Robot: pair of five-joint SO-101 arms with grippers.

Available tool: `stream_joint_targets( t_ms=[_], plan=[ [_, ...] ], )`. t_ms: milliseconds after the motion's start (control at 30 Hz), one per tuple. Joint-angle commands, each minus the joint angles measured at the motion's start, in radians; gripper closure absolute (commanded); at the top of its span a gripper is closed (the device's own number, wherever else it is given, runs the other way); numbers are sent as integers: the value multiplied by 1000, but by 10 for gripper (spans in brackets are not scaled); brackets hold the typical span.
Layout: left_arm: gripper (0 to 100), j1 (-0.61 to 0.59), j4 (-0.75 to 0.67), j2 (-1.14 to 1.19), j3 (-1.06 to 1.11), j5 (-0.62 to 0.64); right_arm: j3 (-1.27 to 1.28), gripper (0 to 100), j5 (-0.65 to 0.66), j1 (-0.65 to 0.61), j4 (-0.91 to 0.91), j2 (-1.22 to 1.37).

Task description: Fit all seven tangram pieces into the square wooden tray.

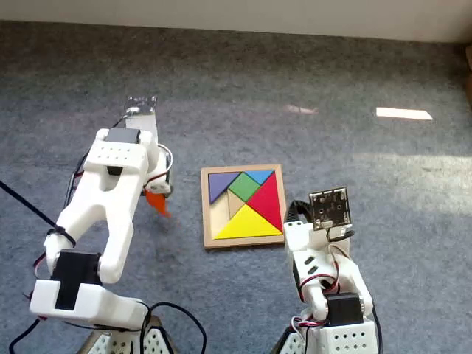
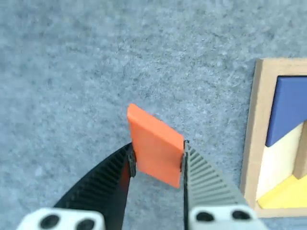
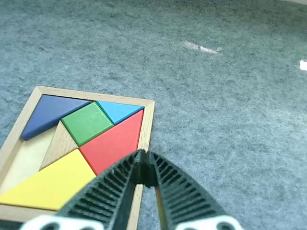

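The grey desk (image 1: 332, 88) carries everything. The left arm (image 1: 110, 199) stretches out over it on the tray's left side. The shorter-looking right arm (image 1: 324, 273) is folded up close to the tray's near right corner.

The square wooden tray (image 1: 205, 214) lies flat between the two arms. Six pieces sit in it:
- the yellow triangle (image 1: 247, 223) along the near wall
- the red triangle (image 1: 267, 195) against the right wall
- the dark blue triangle (image 1: 218, 184) in the far left corner
- the green square (image 1: 243, 184)
- the light blue triangle (image 1: 259, 175)
- the plain wood triangle (image 1: 236, 203) in the middle

One slanted gap (image 1: 220, 217) of bare tray floor remains. It runs along the left wall, between the dark blue and yellow triangles.

The left tool (image 2: 158, 155) grips the orange piece (image 2: 148, 127) across its narrow width. The piece's long axis points out ahead of the fingers. It hangs over bare desk just beside the tray's left rim, apart from it.

The right tool (image 3: 145, 165) is closed on nothing and sits by the tray's right rim.

The gap lies to the right of the orange piece, on the side of the tray nearest the left arm, so that arm looks best placed. The placing likely calls for a short carry rightward. The piece's long axis probably needs turning to match the gap's slant.
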Motion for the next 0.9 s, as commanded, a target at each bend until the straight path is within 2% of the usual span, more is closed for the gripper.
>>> stream_joint_targets(
  t_ms=[0,133,300,533,767,867],
  plan=[
    [995,-15,-23,-5,-31,-147,102,978,-2,10,-27,-10],
    [960,-15,-20,-5,-33,-193,102,978,-2,10,-27,-10],
    [769,-16,-15,-5,-31,-198,102,978,-2,10,-27,-10],
    [814,-2,-15,-15,-35,-198,102,978,-2,10,-27,-10],
    [813,128,0,-5,-41,-209,102,978,-2,8,-27,-10],
    [807,156,-3,2,-31,-284,102,978,-2,8,-27,-10]
  ],
)
